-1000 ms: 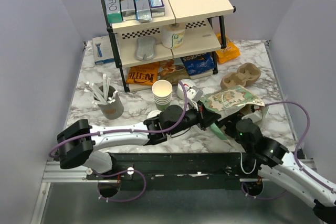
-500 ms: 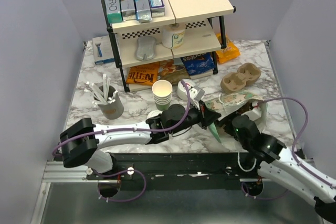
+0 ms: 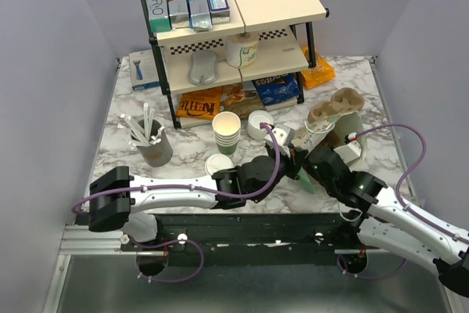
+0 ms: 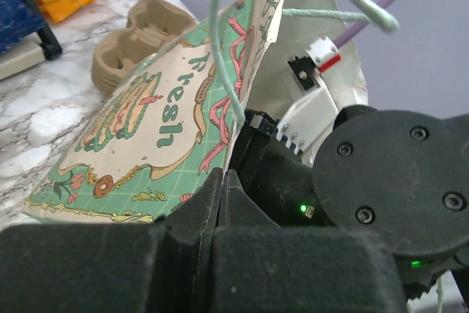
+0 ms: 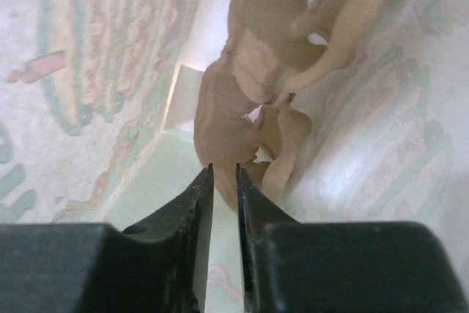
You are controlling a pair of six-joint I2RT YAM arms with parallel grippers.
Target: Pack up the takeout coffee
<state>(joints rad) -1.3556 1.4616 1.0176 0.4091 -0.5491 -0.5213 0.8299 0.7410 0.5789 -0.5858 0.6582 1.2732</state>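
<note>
Two tools, we note: left tool (image 4: 222, 176) pinching the rim of the green printed paper bag (image 4: 146, 126); right tool (image 5: 224, 171) inside it, jaws nearly together, grip unclear.

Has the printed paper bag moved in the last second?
Yes. The paper bag has tipped up and shifted toward the cardboard carrier, now overlapping it in the top view.

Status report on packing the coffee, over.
Left gripper shut on edge of green printed paper bag. Right gripper inside bag, jaws nearly together. Cream lidded paper cup on marble table, not bagged. Left arm's purple cable beside it.
</note>
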